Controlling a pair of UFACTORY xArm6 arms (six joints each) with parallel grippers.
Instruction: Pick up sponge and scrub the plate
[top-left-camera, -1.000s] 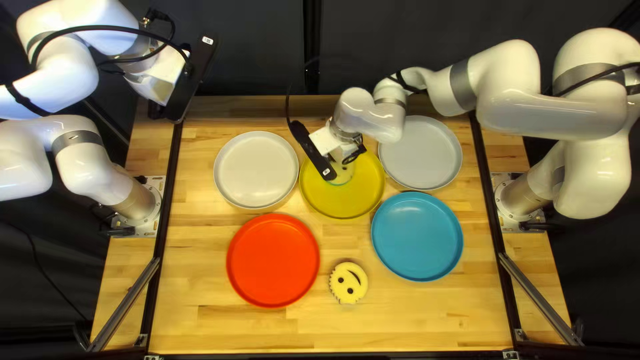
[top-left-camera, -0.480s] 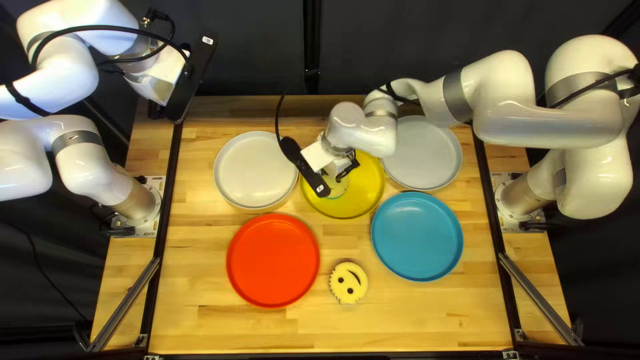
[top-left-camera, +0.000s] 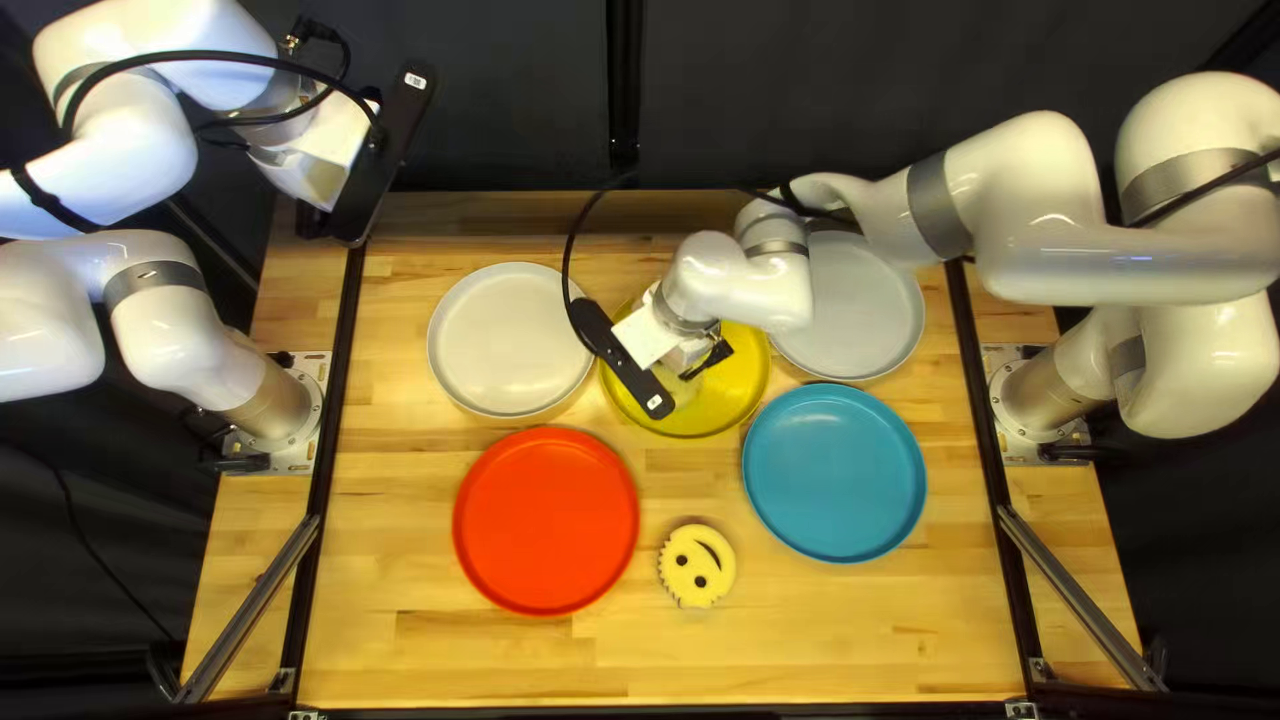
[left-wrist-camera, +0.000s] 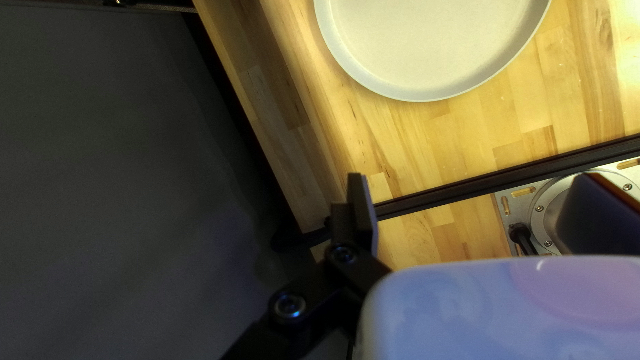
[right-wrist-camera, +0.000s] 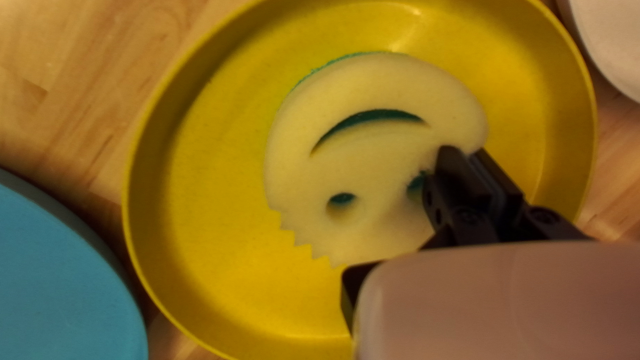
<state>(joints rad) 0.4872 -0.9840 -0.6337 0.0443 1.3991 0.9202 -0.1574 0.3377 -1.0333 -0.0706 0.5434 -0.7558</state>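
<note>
White left arm (top-left-camera: 134, 154): we are holding it folded and raised over the far left corner of the tabletop (top-left-camera: 414, 654), presumably giving the other side room.
Left pincer (left-wrist-camera: 360, 200): we are seeing too little to tell how far open it is, but it is gripping nothing.
Pale plate (top-left-camera: 512, 338) and red plate (top-left-camera: 546, 520): both are lying face up, bare, apart from the work.
Right pincer (right-wrist-camera: 463, 153): we are pinching the sponge (right-wrist-camera: 377, 167) near its edge with the fingers almost together, likely so the broad remainder is spreading over the dish.
Sponge's place: it is sitting within the rim of the yellow plate (right-wrist-camera: 200, 200), face showing, green layer probably turning down for scrubbing.
Spare sponge (top-left-camera: 696, 566): it is lying toward the near edge, untouched.
Blue plate (top-left-camera: 835, 474) and grey plate (top-left-camera: 854, 320): both are flanking the yellow one, holding nothing.
Right arm (top-left-camera: 1067, 234): we are reaching across above the grey plate and angling the wrist down, a pose probably suiting short strokes.
</note>
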